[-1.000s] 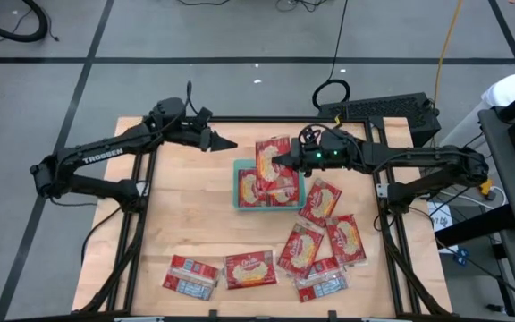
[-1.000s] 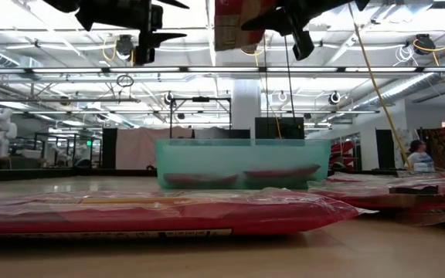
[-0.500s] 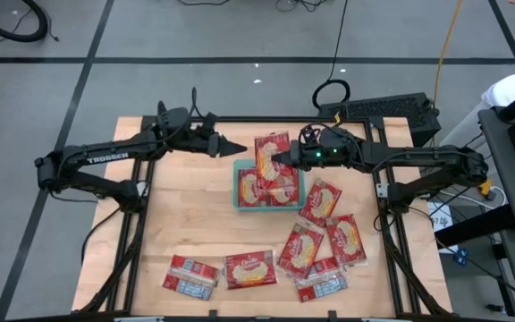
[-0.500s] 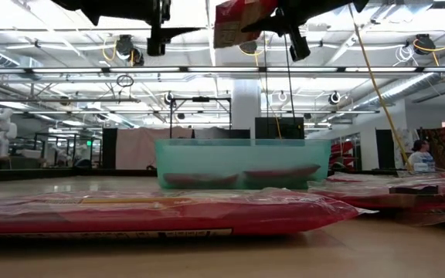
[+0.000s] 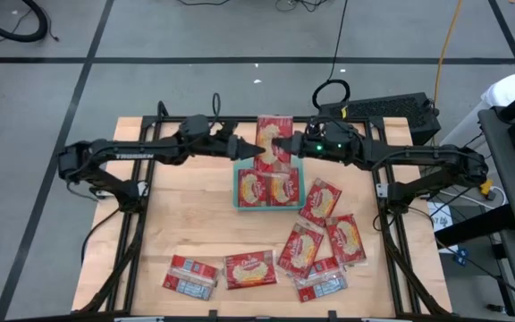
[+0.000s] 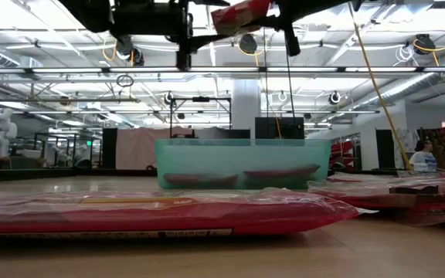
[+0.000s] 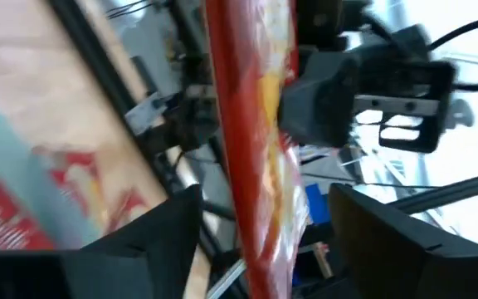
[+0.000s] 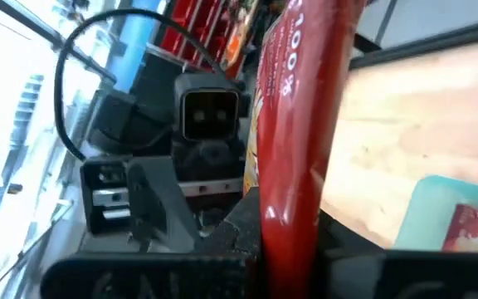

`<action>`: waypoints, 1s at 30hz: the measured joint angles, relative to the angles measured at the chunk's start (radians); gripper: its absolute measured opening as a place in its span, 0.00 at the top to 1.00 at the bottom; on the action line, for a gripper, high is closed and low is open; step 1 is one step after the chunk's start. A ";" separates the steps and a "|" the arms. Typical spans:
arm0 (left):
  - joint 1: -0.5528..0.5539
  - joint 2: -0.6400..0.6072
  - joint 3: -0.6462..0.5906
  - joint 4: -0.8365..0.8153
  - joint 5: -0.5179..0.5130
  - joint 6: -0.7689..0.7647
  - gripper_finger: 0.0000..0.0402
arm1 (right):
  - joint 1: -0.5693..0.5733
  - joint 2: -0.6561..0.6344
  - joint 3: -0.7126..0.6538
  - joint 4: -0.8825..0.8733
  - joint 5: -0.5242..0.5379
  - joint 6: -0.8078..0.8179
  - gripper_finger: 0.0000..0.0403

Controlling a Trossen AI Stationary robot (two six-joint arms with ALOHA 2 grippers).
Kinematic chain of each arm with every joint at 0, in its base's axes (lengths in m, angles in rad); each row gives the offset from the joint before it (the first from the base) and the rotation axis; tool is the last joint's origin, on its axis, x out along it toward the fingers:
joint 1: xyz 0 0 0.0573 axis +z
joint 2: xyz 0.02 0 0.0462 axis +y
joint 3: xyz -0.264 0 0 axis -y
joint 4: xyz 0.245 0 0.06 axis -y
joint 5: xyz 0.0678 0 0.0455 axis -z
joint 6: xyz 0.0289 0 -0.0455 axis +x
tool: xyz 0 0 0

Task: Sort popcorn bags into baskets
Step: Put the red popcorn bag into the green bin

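My right gripper (image 5: pixel 283 146) is shut on one red popcorn bag (image 5: pixel 273 141), held in the air over the far end of the teal tray (image 5: pixel 237 190). My left gripper (image 5: pixel 249 152) is open at the bag's left edge. In the left wrist view its fingers (image 7: pixel 171 226) stand on either side of the edge-on bag (image 7: pixel 251 141) with gaps showing. Two bags (image 5: pixel 267 187) lie flat in the tray. More red bags (image 5: pixel 324 240) lie flat on the table. My right gripper pinches the bag between its two fingers at the bag's right-hand edge (image 8: pixel 282 203), coming in level from the table's right. The bag is lifted clear and sticks out edge-on past the fingers, tilted in the low view (image 6: pixel 242 14).
Several bags lie overlapping at the table's right near side (image 5: pixel 329 259), and two lie near the near edge (image 5: pixel 194 275) (image 5: pixel 249 268). The tray (image 6: pixel 238 162) stands at the middle. A black keyboard (image 5: pixel 392 109) sits beyond the far right corner. Bare wood (image 5: pixel 186 215) lies on the left.
My left gripper has moved toward the table's right, reaching the held bag's left edge. My right gripper has shifted slightly toward the far edge, and the bag has tipped from hanging steeply to a flatter tilt.
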 joint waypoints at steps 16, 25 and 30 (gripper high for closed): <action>0.007 0.013 -0.001 0.088 0.050 0.077 0.95 | 0.012 -0.001 0.000 0.044 0.020 -0.035 0.94; 0.053 0.006 0.000 0.086 0.179 0.092 0.95 | 0.003 -0.006 0.000 0.036 -0.016 -0.034 0.77; 0.067 0.006 0.000 0.077 0.210 0.092 0.95 | -0.003 -0.007 0.000 -0.028 -0.062 -0.015 0.69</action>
